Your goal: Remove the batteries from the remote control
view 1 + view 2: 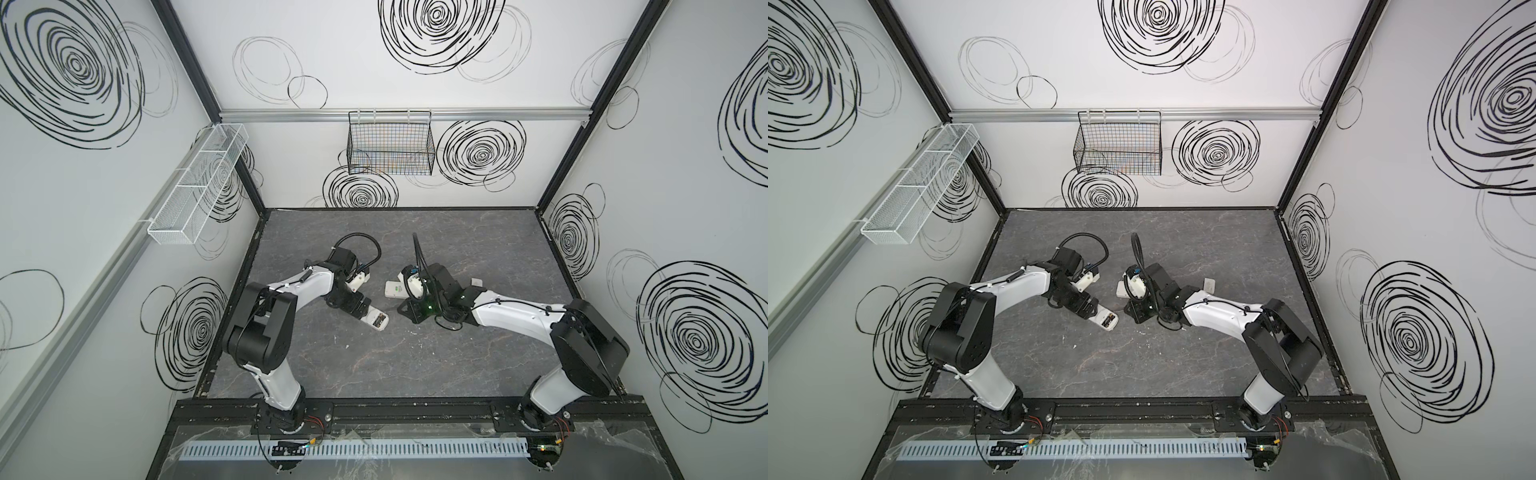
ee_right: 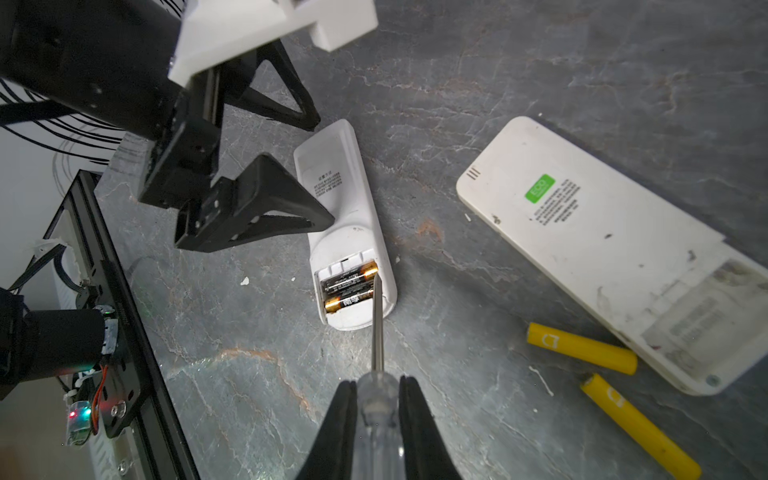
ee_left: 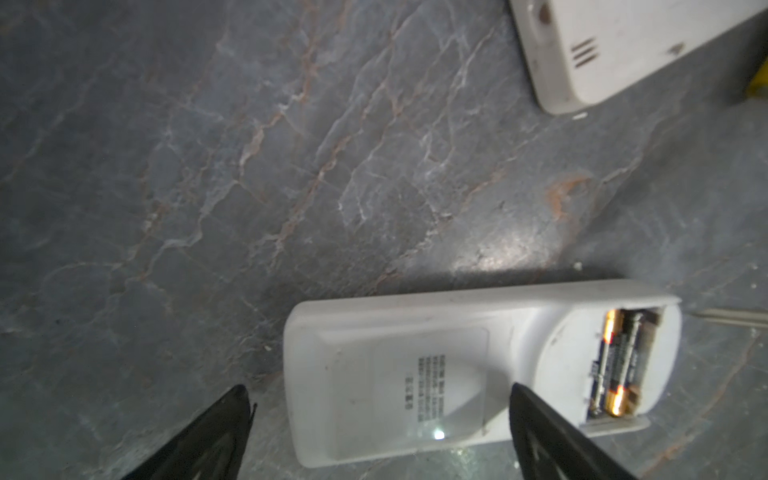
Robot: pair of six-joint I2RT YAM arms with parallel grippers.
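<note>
**Hazards.** The grey marbled tabletop (image 1: 415, 365) is hard and smooth, so any cell levered free is judged liable to roll away. The smaller white plastic remote control (image 3: 395, 353) lies back-up and is straddled by the left gripper (image 3: 378, 388), whose jaws are spread wide. Whether either finger bears on the casing cannot be told. If it is unclamped, the casing is expected to skid or pivot under prying force. The long clear-handled screwdriver (image 2: 377, 328) is pinched at the handle by the right gripper (image 2: 379, 384), with the jaws pressed tight against it. Its steel tip is still short of the two black cylindrical batteries (image 2: 348, 286), in the air off the remote's battery end. A slip of the tip over the cells or casing is considered possible, as is a cell being flicked out abruptly.

**Containers.**
- Nothing can be made out in the black wire basket (image 1: 390, 145) on the rear wall, nor in the white mesh basket (image 1: 199, 178) on the left wall.
- The larger cream-white remote control with a green sticker (image 2: 582, 232) lies back-up. Its battery end is blurred and its contents cannot be told.
- Two bright yellow batteries (image 2: 582, 349) lie loose on the tabletop just beside it.
- The smaller remote's open compartment holds both black cells side by side, not yet removed.
</note>
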